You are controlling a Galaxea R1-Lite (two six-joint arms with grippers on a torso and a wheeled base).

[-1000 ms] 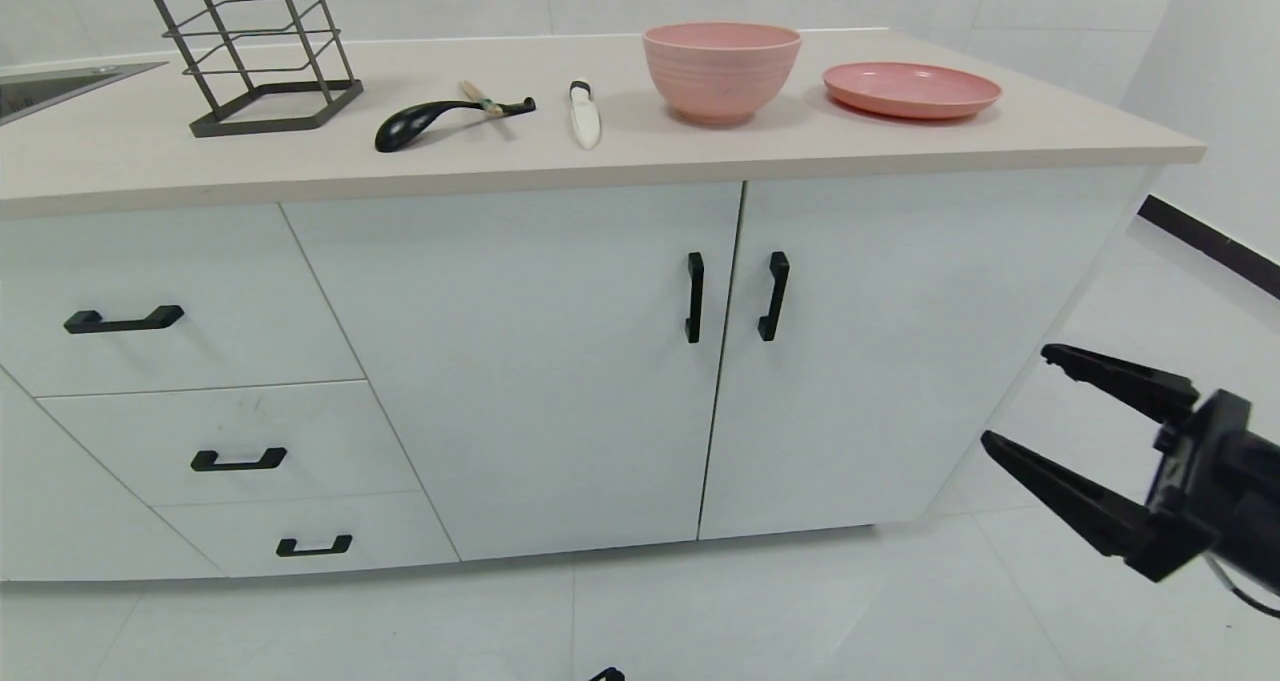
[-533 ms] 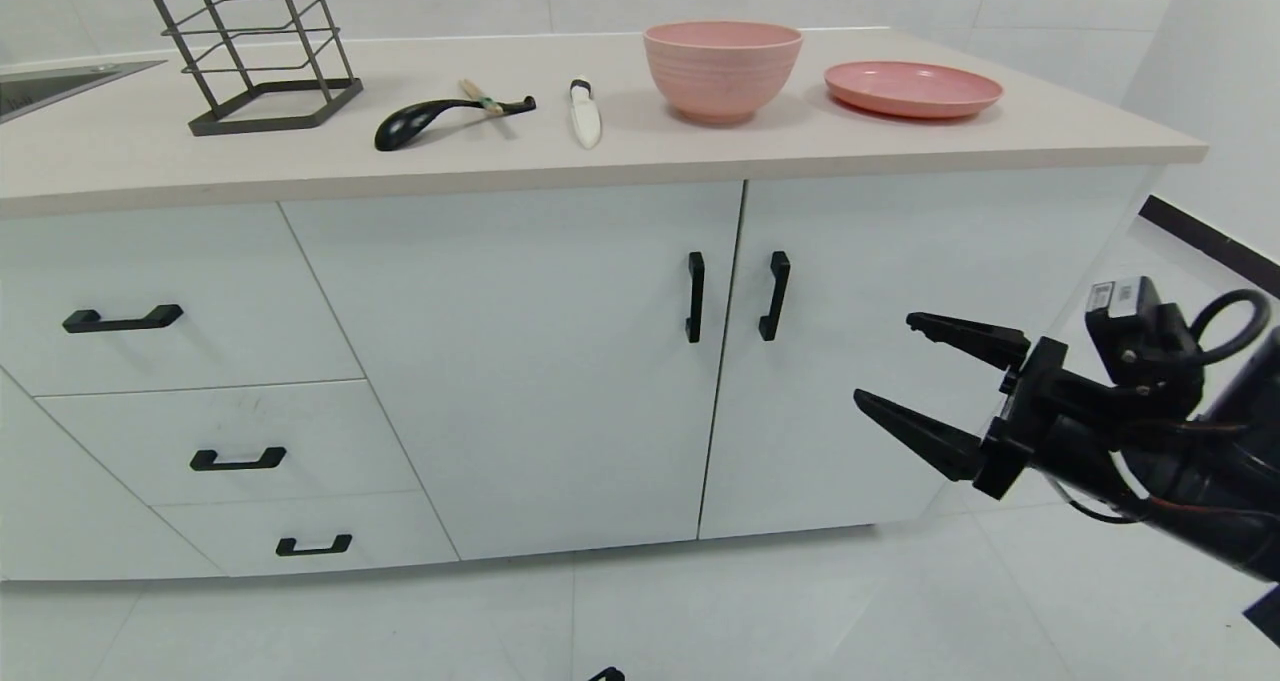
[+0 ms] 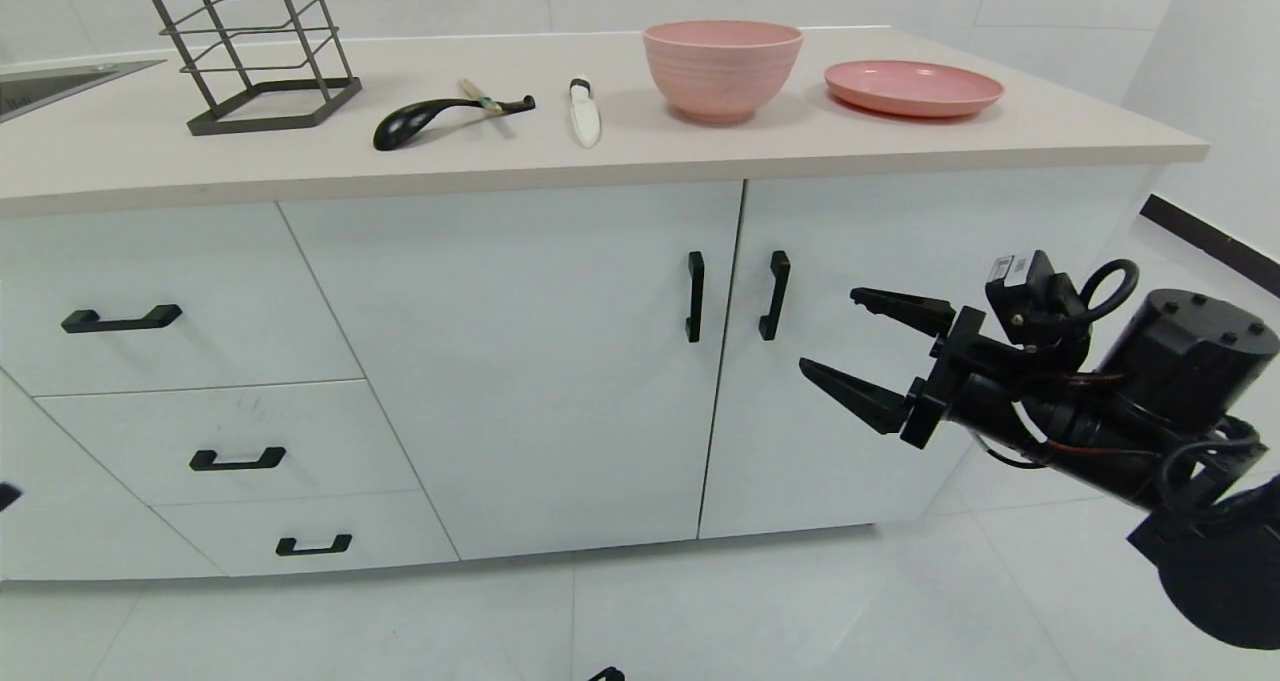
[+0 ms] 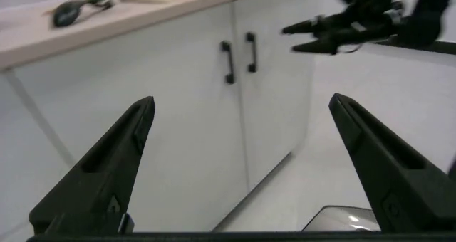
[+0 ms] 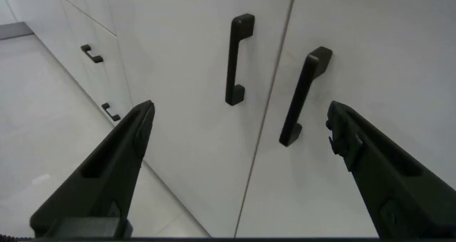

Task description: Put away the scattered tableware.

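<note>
On the counter lie a black spoon [image 3: 440, 118], chopsticks [image 3: 481, 97], a white utensil [image 3: 583, 116], a pink bowl [image 3: 720, 66] and a pink plate [image 3: 912, 86]. My right gripper [image 3: 830, 329] hangs open and empty below the counter, in front of the right cabinet door, just right of the two black door handles [image 3: 773, 294]. In the right wrist view the right gripper [image 5: 241, 112] faces those handles [image 5: 305, 92] at close range. My left gripper [image 4: 242, 103] is open and empty, low and farther back from the cabinet; beyond it shows the black spoon [image 4: 71, 11].
A black wire dish rack [image 3: 255, 46] stands on the counter's left, with a sink [image 3: 55, 83] beyond it. Several drawers with black handles [image 3: 238, 458] sit left of the double doors. The tiled floor [image 3: 800, 611] in front is open.
My right arm has swung in from the right edge, leftward, bringing its open gripper close to the door handles. The tableware has not moved.
</note>
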